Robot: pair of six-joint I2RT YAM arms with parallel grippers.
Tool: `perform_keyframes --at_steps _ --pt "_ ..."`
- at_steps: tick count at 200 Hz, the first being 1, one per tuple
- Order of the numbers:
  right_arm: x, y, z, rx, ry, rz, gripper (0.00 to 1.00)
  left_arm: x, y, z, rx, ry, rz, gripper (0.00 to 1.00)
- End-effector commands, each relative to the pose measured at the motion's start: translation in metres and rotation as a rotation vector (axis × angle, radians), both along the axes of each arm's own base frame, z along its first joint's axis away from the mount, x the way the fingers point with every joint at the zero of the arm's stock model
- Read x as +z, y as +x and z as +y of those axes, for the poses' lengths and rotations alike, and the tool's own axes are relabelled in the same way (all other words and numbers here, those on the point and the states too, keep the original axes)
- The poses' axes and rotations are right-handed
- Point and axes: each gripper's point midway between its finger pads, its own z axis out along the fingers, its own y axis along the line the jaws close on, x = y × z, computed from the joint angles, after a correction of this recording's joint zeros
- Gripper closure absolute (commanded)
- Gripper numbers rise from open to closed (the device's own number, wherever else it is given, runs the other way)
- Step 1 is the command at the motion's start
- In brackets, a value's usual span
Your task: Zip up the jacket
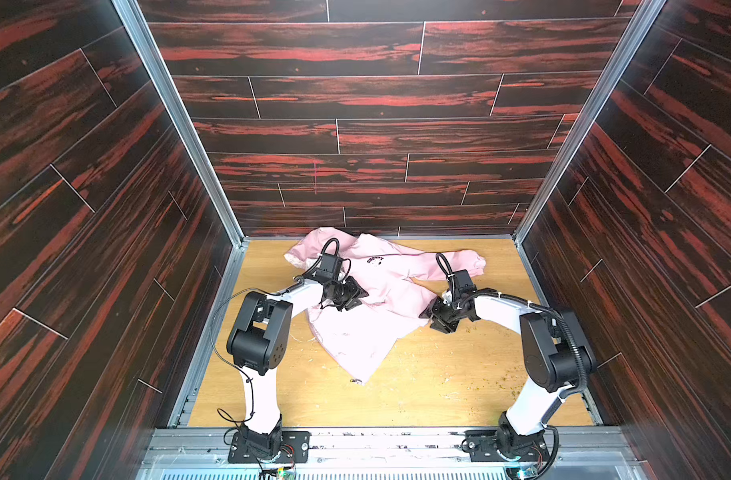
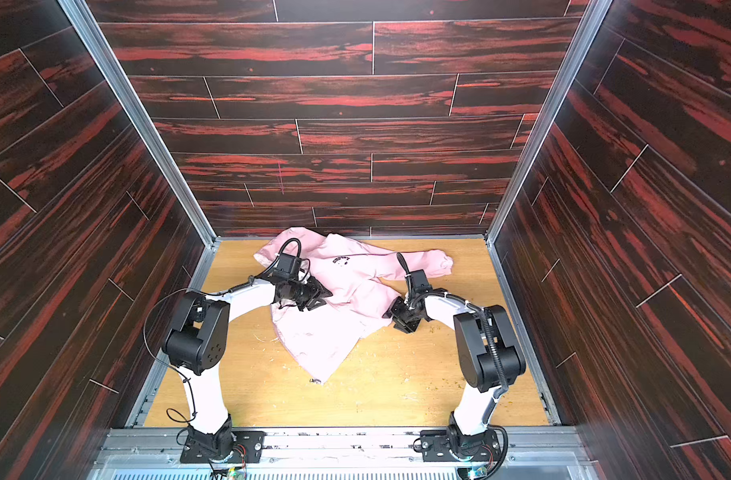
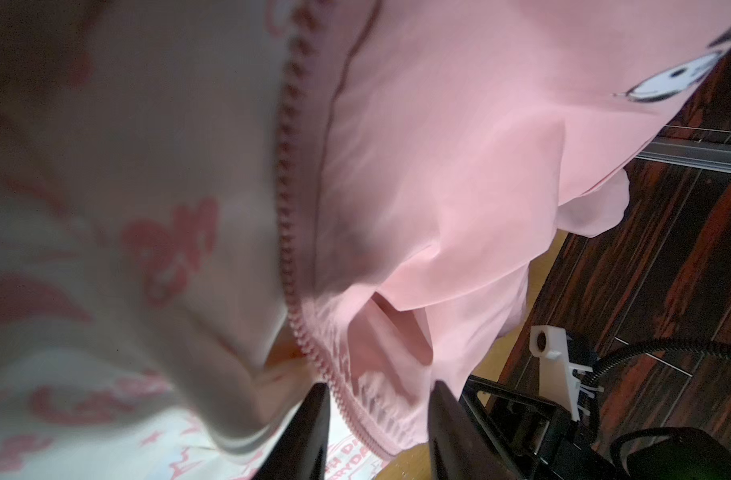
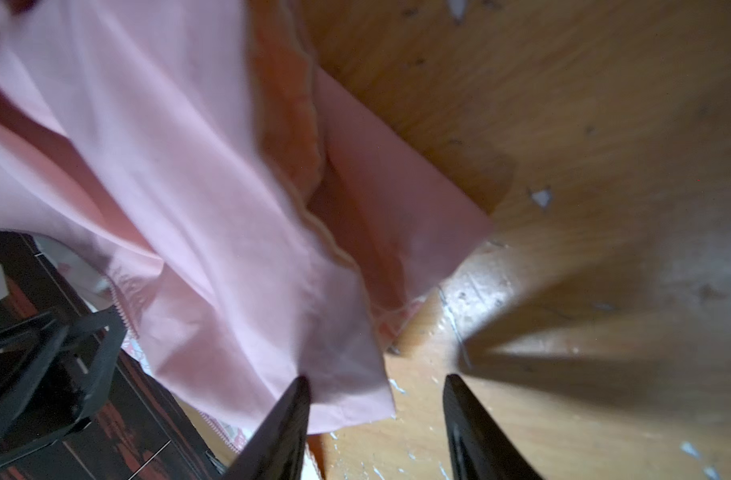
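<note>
Your jacket [image 1: 380,307] lies crumpled on the wooden bench [image 1: 438,386], in the upper middle of the bench area in both top views. Its far edge reaches the back wall [image 1: 355,216]. The dark chest logo [image 1: 375,260] faces up, one sleeve [image 1: 455,259] trails toward the right, and a hem corner [image 1: 361,379] points toward the lower centre.

Your left pincer [image 1: 357,293] sits over the jacket's left part. In the left wrist view the left pincer [image 3: 378,415] is spread. The edge carrying the zipper teeth [image 3: 287,166] passes between its fingers [image 3: 314,419] without being squeezed, and pale printed lining [image 3: 168,241] shows beside that edge.

Your right pincer [image 1: 436,320] rests at the jacket's right edge, low over the bench. In the right wrist view the right pincer [image 4: 376,399] is spread too. One finger [image 4: 289,415] is at a pink fabric corner, and the other is over bare wood.
</note>
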Motion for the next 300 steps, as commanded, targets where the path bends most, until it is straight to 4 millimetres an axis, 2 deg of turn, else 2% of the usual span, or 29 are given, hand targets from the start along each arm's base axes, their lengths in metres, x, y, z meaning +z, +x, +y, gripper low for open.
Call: perform_keyframes --at_steps 1,32,56,102,121,167,205,223,238,280,300 --pt "-0.006 0.005 0.003 -0.006 0.017 -0.003 0.45 0.009 0.004 -0.004 -0.001 -0.02 -0.019 0.57" --pt "-0.003 0.013 0.016 0.008 0.094 -0.021 0.53 0.01 0.004 -0.005 -0.005 -0.02 -0.016 0.57" --pt "0.007 0.015 0.031 0.023 0.179 -0.02 0.7 0.012 0.007 -0.006 -0.005 -0.023 -0.028 0.57" --pt "0.047 0.001 0.068 0.07 0.363 0.002 0.91 0.015 0.017 -0.01 -0.005 -0.043 -0.061 0.58" --pt "0.067 -0.005 0.079 0.084 0.429 0.022 1.0 0.016 0.022 -0.011 -0.004 -0.053 -0.073 0.64" --pt "0.11 -0.018 0.094 0.129 0.524 0.069 1.0 0.025 0.037 0.0 0.022 -0.042 -0.108 0.81" --pt "0.128 -0.035 0.095 0.15 0.583 0.121 1.0 0.035 0.049 0.016 0.043 -0.007 -0.131 0.9" --pt "0.123 -0.035 0.089 0.127 0.576 0.136 1.0 0.039 0.054 0.018 0.028 0.007 -0.137 0.92" --pt "0.107 -0.032 0.081 0.104 0.569 0.166 1.0 0.036 0.055 0.016 -0.001 0.029 -0.114 0.93" --pt "0.031 -0.023 0.065 0.097 0.407 0.249 1.0 0.014 0.067 0.012 -0.049 0.07 -0.064 0.94" --pt "0.016 -0.013 0.056 0.058 0.4 0.246 1.0 0.011 0.077 0.013 -0.051 0.095 -0.068 0.95"
